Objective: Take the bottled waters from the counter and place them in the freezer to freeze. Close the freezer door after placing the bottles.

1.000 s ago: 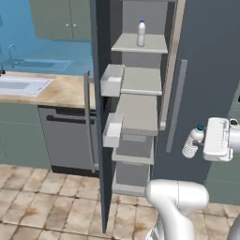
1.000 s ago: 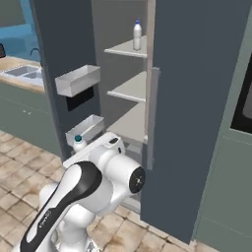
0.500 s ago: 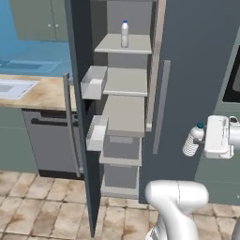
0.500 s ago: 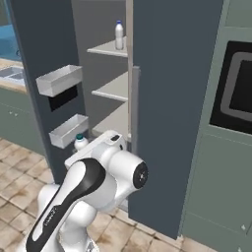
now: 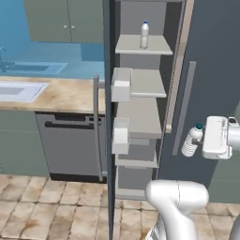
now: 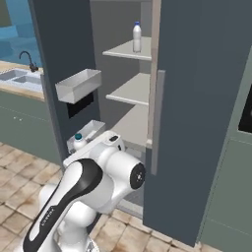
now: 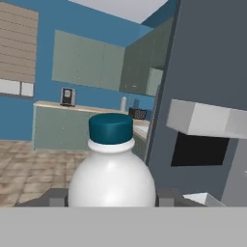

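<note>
open freezer ahead; bottle clamped in tool, cap upward.

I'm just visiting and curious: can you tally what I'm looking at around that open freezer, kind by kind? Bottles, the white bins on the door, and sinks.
Water bottles: 2, one standing on the top shelf, one held in the pincer
White door bins: 2, an upper bin and a lower bin
Sinks: 1, the white sink set in the counter
Total: 5
</note>
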Robot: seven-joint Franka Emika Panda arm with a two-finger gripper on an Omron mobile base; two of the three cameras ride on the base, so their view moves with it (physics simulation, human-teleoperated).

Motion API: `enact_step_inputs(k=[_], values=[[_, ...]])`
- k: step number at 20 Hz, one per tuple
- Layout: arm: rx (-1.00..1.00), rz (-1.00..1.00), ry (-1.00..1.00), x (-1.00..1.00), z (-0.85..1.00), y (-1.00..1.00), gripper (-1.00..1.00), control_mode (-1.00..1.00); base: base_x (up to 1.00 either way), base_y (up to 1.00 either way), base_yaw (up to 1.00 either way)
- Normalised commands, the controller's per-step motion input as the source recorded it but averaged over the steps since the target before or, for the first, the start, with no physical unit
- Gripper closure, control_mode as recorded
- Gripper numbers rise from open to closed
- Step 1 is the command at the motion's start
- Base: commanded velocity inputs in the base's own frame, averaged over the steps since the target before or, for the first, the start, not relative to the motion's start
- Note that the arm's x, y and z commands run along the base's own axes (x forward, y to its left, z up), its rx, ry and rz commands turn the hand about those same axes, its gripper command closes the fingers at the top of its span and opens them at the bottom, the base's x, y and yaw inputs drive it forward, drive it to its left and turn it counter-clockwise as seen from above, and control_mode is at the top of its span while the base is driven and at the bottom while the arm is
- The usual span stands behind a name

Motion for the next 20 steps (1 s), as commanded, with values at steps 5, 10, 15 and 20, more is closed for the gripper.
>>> enact_step_inputs(k=[5, 10, 15, 20], values=[[0.0, 0.0, 0.0, 0.0, 0.0, 0.0, 1.0, 1.0, 0.08, -0.09, 0.0], [0.0, 0.0, 0.0, 0.0, 0.0, 0.0, 1.0, 1.0, 0.04, -0.38, -0.02], [0.0, 0.0, 0.0, 0.0, 0.0, 0.0, 1.0, 1.0, 0.29, -0.27, -0.01], [0.0, 0.0, 0.0, 0.0, 0.0, 0.0, 1.0, 1.0, 0.55, 0.0, -0.06]])
